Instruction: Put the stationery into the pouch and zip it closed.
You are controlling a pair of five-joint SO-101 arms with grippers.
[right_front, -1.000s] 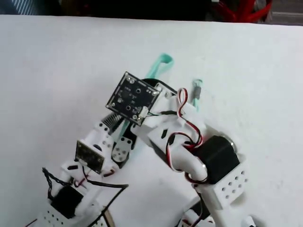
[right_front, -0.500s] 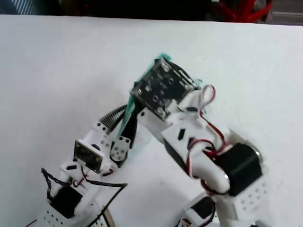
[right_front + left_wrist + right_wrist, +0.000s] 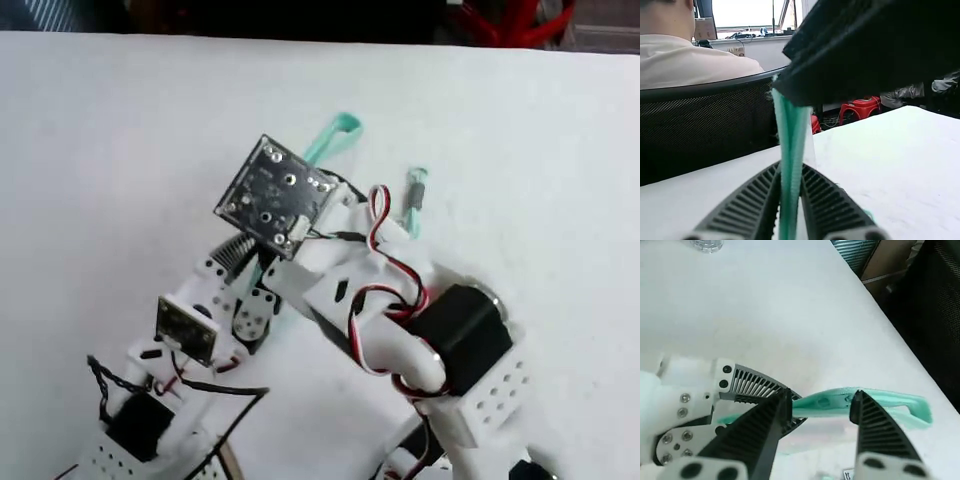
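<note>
The teal pouch (image 3: 790,130) stands on edge, and my left gripper (image 3: 790,172) is shut on it with both ribbed fingers pressed to its sides. In the right wrist view the pouch (image 3: 875,402) runs between the spread fingers of my right gripper (image 3: 821,399), which is open around its upper band. The left gripper's ribbed finger (image 3: 757,385) holds the same band close by. From above, the pouch's looped end (image 3: 337,130) sticks out beyond the right arm's camera board (image 3: 275,195). A small teal and grey stationery piece (image 3: 414,195) lies on the table to the right of the arms.
The white table (image 3: 120,150) stretches bare to the left and far side. Its far edge (image 3: 300,38) meets a dark background. A clear container (image 3: 705,245) stands farther off in the right wrist view.
The right arm swung out over the pouch's loop and the stationery piece, then came back to about where it was. The left arm has kept still with the pouch in it.
</note>
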